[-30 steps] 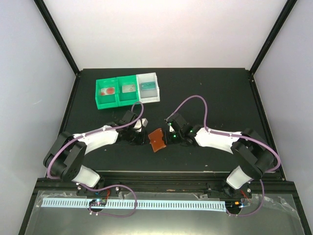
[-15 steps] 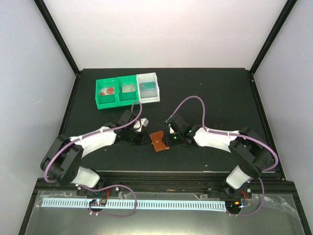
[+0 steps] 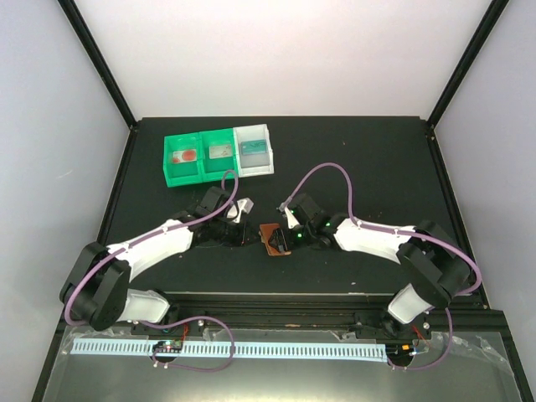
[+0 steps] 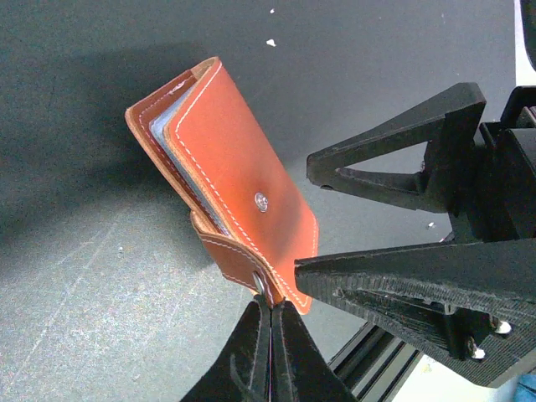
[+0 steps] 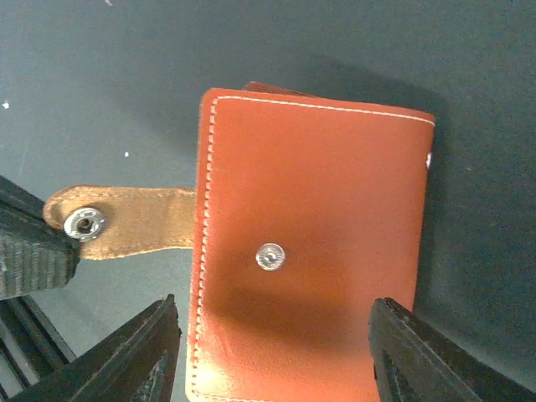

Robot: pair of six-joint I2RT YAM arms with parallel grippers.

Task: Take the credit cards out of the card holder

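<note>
The brown card holder (image 3: pixel 272 237) is at the table's middle, between both grippers. In the left wrist view the card holder (image 4: pixel 226 167) stands on edge, slightly ajar. Pale blue-grey edges of the credit cards (image 4: pixel 165 130) show between its covers. My left gripper (image 4: pixel 270 303) is shut on the holder's snap tab (image 5: pixel 126 222). My right gripper (image 5: pixel 285 360) is open, one finger on each side of the holder's snap-studded cover (image 5: pixel 310 243), apart from it. From above, the left gripper (image 3: pixel 248 233) and right gripper (image 3: pixel 286 238) face each other.
Two joined green bins (image 3: pixel 198 157) and a white bin (image 3: pixel 254 149) stand at the back left, each with a small item inside. The table's near edge rail (image 3: pixel 276 297) runs just behind the arms' bases.
My right gripper has opened from shut and now straddles the holder. The left arm has risen a little, still pinching the tab. The holder has shifted slightly.
</note>
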